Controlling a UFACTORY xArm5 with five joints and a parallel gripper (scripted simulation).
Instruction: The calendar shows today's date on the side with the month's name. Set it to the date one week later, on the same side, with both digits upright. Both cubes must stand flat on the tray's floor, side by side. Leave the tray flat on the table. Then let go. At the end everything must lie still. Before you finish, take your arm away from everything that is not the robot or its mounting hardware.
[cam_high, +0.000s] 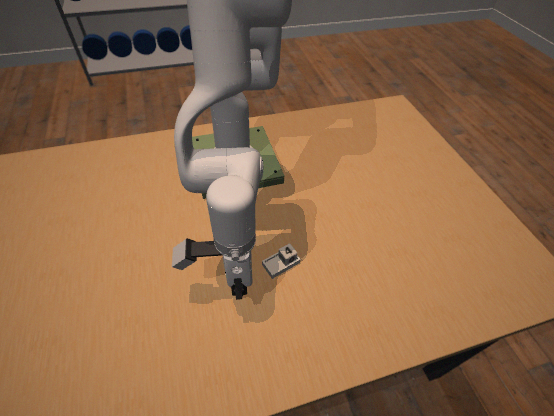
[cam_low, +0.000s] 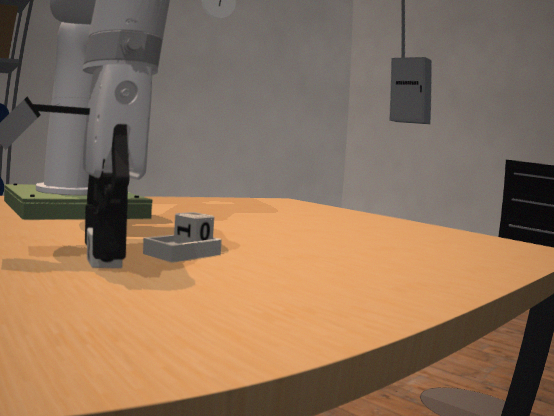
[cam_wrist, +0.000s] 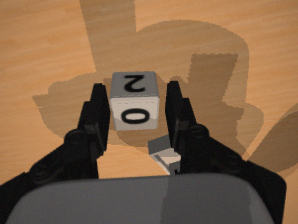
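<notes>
My gripper (cam_high: 239, 294) (cam_low: 106, 254) (cam_wrist: 137, 97) points down, half open, with its fingers on both sides of a loose white cube (cam_low: 107, 264) (cam_wrist: 135, 99). In the wrist view there are gaps between the cube and both fingers. The cube stands on the table, showing a 2 and a 0 there; the fingers hide most of it in the exterior view. The grey tray (cam_high: 286, 270) (cam_low: 195, 251) (cam_wrist: 160, 144) lies flat beside it. A second cube (cam_high: 287, 254) (cam_low: 194, 227) sits in one end of the tray, with 4 on top, an upright 0 and a sideways 1. No month name is visible.
The robot's green base plate (cam_high: 270, 159) (cam_low: 135, 208) is at the back of the table. A grey box on a dark bracket (cam_high: 184, 255) (cam_low: 19, 122) sticks out from the wrist. The table's front edge (cam_low: 350, 364) lies well beyond the tray.
</notes>
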